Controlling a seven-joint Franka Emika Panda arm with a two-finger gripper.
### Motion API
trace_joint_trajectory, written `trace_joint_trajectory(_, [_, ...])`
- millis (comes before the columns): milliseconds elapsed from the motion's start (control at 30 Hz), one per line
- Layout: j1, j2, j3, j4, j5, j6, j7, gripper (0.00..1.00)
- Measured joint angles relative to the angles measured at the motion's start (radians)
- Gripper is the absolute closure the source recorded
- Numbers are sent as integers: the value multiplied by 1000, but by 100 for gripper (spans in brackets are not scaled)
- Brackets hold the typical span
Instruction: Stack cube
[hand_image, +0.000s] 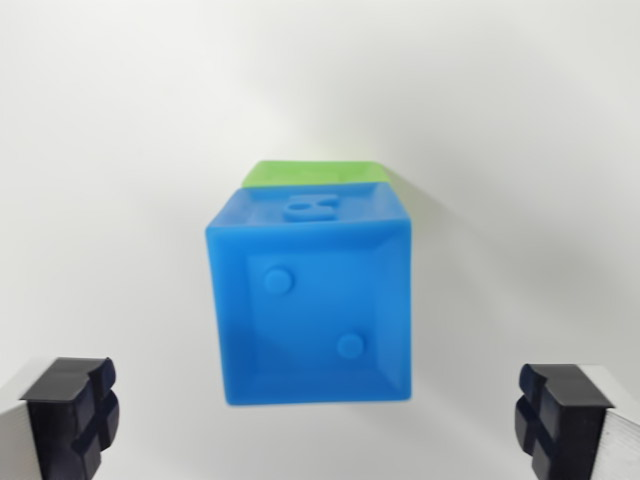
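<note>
A blue cube (312, 298) fills the middle of the wrist view, its near face showing two raised dots and its top an embossed letter. Behind and under it a green cube (312, 172) shows only as a thin strip; the blue cube appears to rest on it. My gripper (320, 425) is open, its two dark fingertips (72, 415) standing wide apart in the lower corners. Nothing sits between them, and both are clear of the blue cube's sides.
A plain white surface (120, 150) surrounds the cubes on all sides. A soft shadow falls to the wrist view's right of the stack.
</note>
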Motion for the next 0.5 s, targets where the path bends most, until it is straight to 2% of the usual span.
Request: trace_joint_trajectory(500, [0, -146, 1, 20, 17, -165, -12, 0])
